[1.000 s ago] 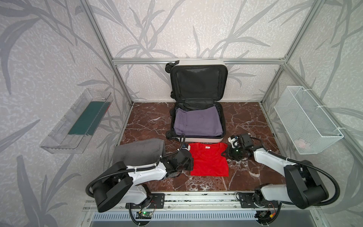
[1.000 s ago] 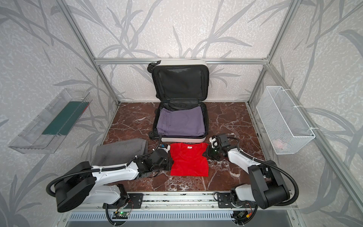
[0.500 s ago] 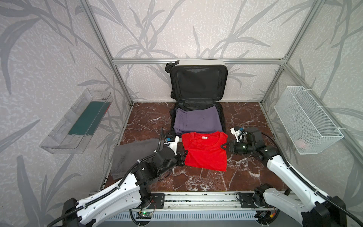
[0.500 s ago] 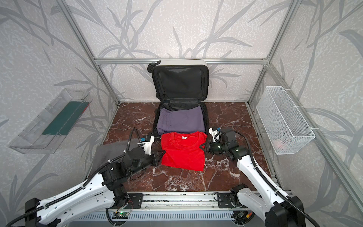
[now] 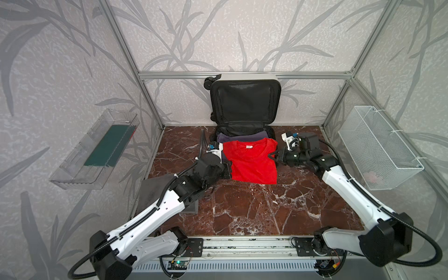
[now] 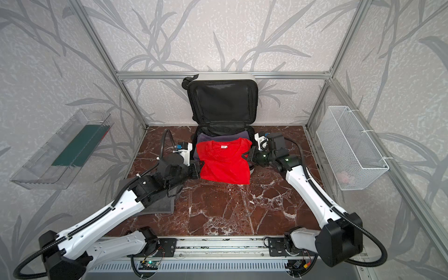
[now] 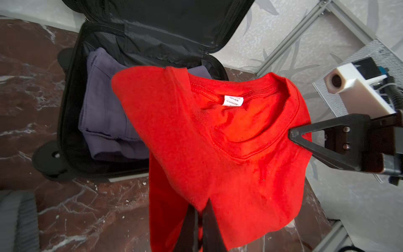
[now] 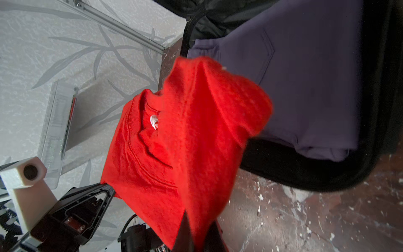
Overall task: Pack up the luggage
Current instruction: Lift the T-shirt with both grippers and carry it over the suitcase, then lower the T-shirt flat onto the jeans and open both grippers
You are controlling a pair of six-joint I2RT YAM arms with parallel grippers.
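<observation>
The white suitcase (image 5: pixel 244 104) stands at the back of the brown marble table (image 5: pixel 254 208), close to the back wall. It is open. Its lid stands up and shows black cloth inside. Folded purple clothes (image 5: pixel 232 138) lie in the bottom half.

Two robot arms hold a red T-shirt (image 5: pixel 252 160) between them. The left gripper (image 5: pixel 229 169) is pinched tight on the shirt's left edge. The right gripper (image 5: pixel 272 156) is pinched tight on the right side, near the shoulder. The shirt is up in the air. Its neck end is over the front of the suitcase and covers part of the purple clothes. Its bottom end hangs over the table in front.

A folded grey cloth (image 5: pixel 155 191) lies on the table under the left arm. A clear plastic tray (image 5: pixel 97 150) hangs on the left wall with something dark green in it. A white wire basket (image 5: pixel 378 150) hangs on the right wall.
</observation>
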